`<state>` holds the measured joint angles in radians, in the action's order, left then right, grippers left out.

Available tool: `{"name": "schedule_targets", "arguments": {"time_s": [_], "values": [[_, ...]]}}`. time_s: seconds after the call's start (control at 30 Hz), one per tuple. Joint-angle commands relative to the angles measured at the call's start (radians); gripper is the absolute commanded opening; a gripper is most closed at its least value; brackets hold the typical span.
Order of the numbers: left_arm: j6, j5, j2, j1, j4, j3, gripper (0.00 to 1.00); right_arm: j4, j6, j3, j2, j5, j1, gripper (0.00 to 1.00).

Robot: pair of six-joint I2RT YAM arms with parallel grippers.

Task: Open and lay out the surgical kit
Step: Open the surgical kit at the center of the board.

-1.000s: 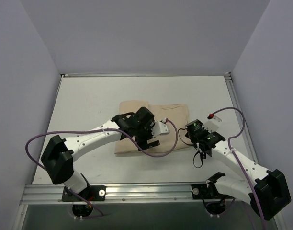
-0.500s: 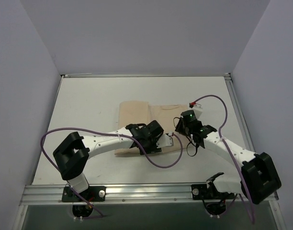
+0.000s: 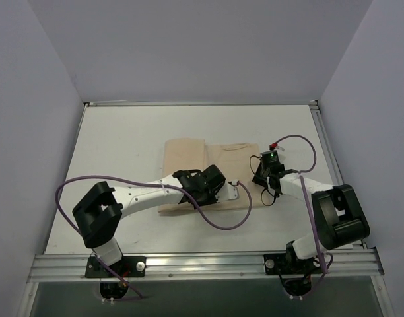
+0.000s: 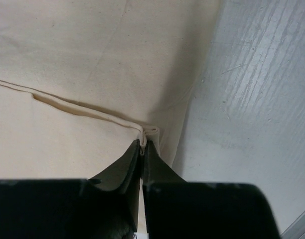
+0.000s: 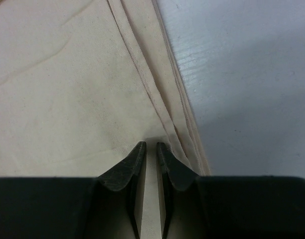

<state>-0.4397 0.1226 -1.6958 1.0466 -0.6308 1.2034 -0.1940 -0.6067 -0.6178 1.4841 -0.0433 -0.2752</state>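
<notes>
The left fingers [image 4: 135,154] pinch a raised hem fold at the beige cloth wrap's [image 3: 186,156] near edge, about midway along. The right fingers [image 5: 138,153] sit almost together at its right edge, grip unclear. The wrap lies closed mid-counter [image 3: 123,132], its contents hidden.

table [image 3: 123,139]: white, faint wood grain in the wrist views | walls [image 3: 189,46]: plain lilac, on three sides | rail [image 3: 202,264]: metal, along near edge | strip [image 3: 202,103]: metal, along far edge
</notes>
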Motion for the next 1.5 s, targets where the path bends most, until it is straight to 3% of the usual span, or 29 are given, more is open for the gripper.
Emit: {"name": "schedule_targets", "arguments": {"time_s": [0.0, 0.13, 0.23, 0.37, 0.5, 0.77, 0.97, 1.07, 1.33, 1.47], "values": [[0.044, -0.01, 0.083, -0.049, 0.022, 0.035, 0.06, 0.001, 0.033, -0.003, 0.022, -0.015, 0.002, 0.11], [0.097, -0.121, 0.177, -0.158, 0.008, 0.056, 0.05, 0.007, 0.033, -0.019, 0.044, -0.018, 0.004, 0.11], [0.142, -0.208, 0.255, -0.316, 0.016, 0.041, 0.02, 0.011, 0.036, -0.02, 0.062, -0.018, 0.002, 0.11], [0.15, -0.245, 0.318, -0.526, 0.0, -0.013, 0.02, 0.014, 0.042, -0.028, 0.079, -0.015, 0.002, 0.1], [0.148, -0.267, 0.352, -0.663, -0.015, -0.083, 0.02, 0.019, 0.05, -0.042, 0.103, -0.004, -0.002, 0.1], [0.113, -0.16, 0.418, -0.919, 0.011, -0.202, 0.02, 0.039, 0.061, -0.079, 0.151, -0.02, -0.038, 0.1], [0.038, -0.038, 0.443, -0.987, -0.004, -0.314, 0.06, 0.059, 0.067, -0.106, 0.183, -0.038, -0.068, 0.1], [0.015, 0.064, 0.426, -0.991, -0.023, -0.358, 0.13, 0.065, 0.068, -0.115, 0.194, -0.052, -0.085, 0.1], [-0.007, 0.204, 0.387, -1.042, -0.046, -0.401, 0.54, 0.088, 0.064, -0.129, 0.17, -0.066, -0.101, 0.1], [-0.047, 0.244, 0.393, -1.189, -0.053, -0.343, 0.65, 0.134, 0.081, -0.169, 0.108, -0.069, -0.104, 0.13]]}}
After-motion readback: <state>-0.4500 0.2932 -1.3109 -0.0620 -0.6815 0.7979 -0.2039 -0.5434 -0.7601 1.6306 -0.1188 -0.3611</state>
